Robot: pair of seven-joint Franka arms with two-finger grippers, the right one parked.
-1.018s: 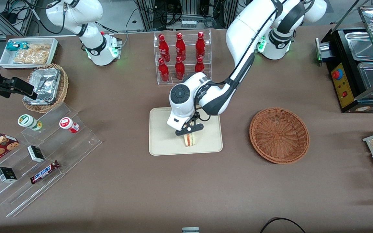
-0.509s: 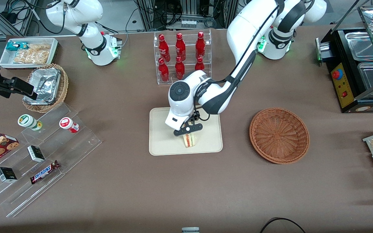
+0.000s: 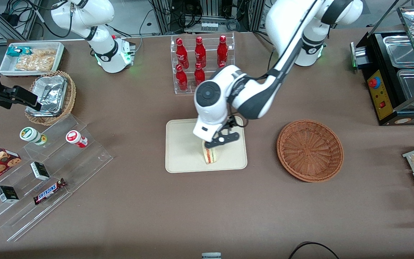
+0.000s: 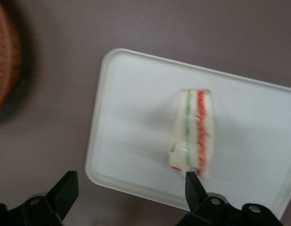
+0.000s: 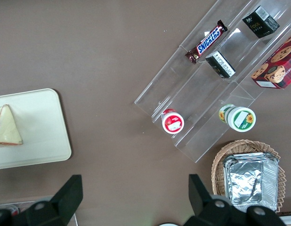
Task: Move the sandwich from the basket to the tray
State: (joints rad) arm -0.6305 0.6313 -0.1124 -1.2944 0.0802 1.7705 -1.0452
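Observation:
The sandwich stands on its edge on the cream tray, near the tray's rim nearest the front camera, with red and green filling showing. My left gripper hangs open well above it, a little nearer the basket, holding nothing. In the left wrist view the sandwich lies on the tray, and the open gripper is over the tray's rim with one black fingertip by the sandwich's end. The reddish-brown basket sits empty beside the tray, toward the working arm's end.
An acrylic rack of red bottles stands just past the tray. Clear stepped shelves with snacks, a tan basket of foil containers and a white bin lie toward the parked arm's end. A black warming machine is at the working arm's end.
My left gripper has lifted off the sandwich and shifted a little toward the basket. The sandwich stays standing on the tray.

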